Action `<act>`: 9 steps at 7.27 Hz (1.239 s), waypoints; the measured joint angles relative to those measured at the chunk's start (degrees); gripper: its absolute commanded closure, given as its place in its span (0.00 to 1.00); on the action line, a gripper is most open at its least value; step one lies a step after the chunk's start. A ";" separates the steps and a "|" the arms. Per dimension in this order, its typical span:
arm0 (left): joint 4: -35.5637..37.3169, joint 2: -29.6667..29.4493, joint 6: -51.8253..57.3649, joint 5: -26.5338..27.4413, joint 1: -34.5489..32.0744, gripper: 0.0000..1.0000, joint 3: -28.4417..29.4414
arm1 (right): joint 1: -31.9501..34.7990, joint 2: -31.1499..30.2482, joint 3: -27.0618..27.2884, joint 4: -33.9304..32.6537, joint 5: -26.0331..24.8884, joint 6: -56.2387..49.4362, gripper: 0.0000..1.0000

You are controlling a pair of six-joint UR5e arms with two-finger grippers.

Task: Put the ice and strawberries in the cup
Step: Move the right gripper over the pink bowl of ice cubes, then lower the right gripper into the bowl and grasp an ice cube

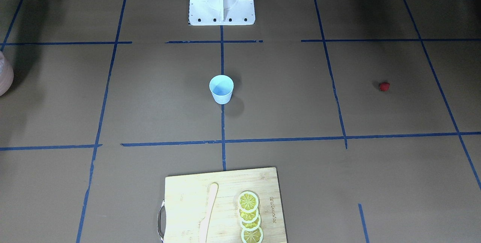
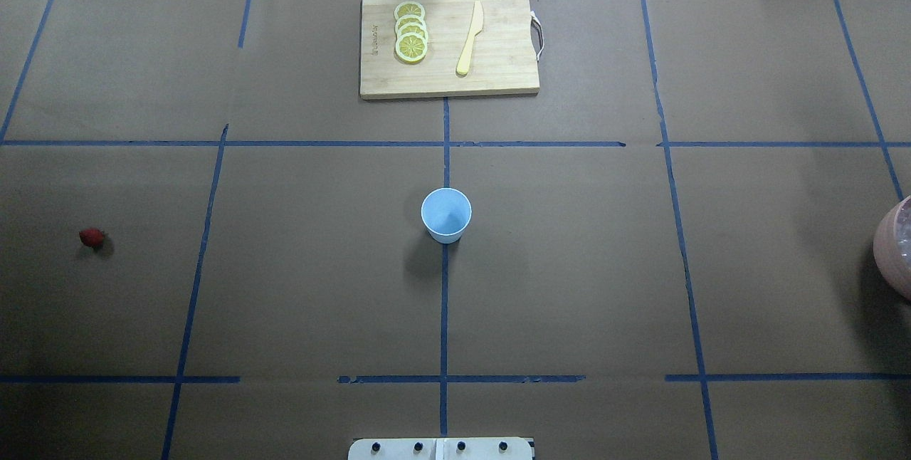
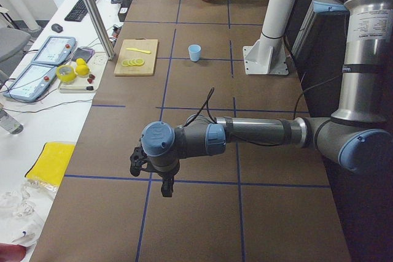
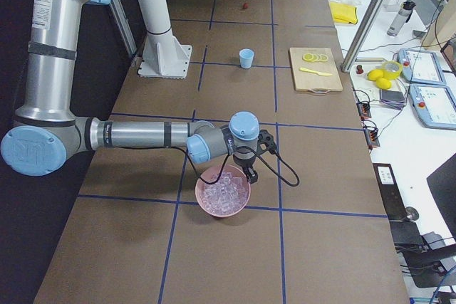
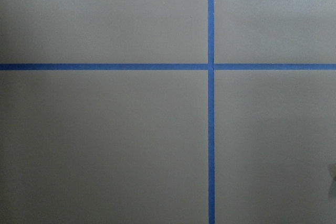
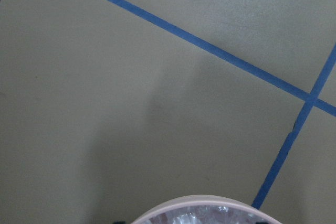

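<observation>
Pale-blue and thin-walled, the cup (image 2: 446,215) stands upright and seems empty. Well to its left lies the strawberry (image 2: 92,237), tiny, round and probably soft, so pinch it lightly across the middle. Well to the cup's right, ice (image 4: 222,194) fills a pink bowl (image 4: 201,197). The cubes look slick and are best squeezed on flat faces. The left gripper (image 3: 166,187) hangs far left of the cup and the right gripper (image 4: 251,173) hangs at the bowl. Their fingers are apart.

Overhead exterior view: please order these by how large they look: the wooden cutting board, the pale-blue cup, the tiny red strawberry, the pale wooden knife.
1. Rectangular wooden cutting board.
2. Pale-blue tapered cup and pale wooden knife: I cannot rank these, because the knife is longer and the cup is wider.
3. Tiny dark-red strawberry.
</observation>
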 measured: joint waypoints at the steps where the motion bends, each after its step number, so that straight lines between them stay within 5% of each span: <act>1: 0.00 0.00 0.00 0.00 0.00 0.00 0.00 | -0.17 0.04 -0.12 -1.16 -0.09 -1.83 0.18; 9: -0.08 0.00 0.09 -0.04 0.00 0.00 -0.06 | -0.52 0.29 -1.01 -10.00 -1.18 -11.07 0.24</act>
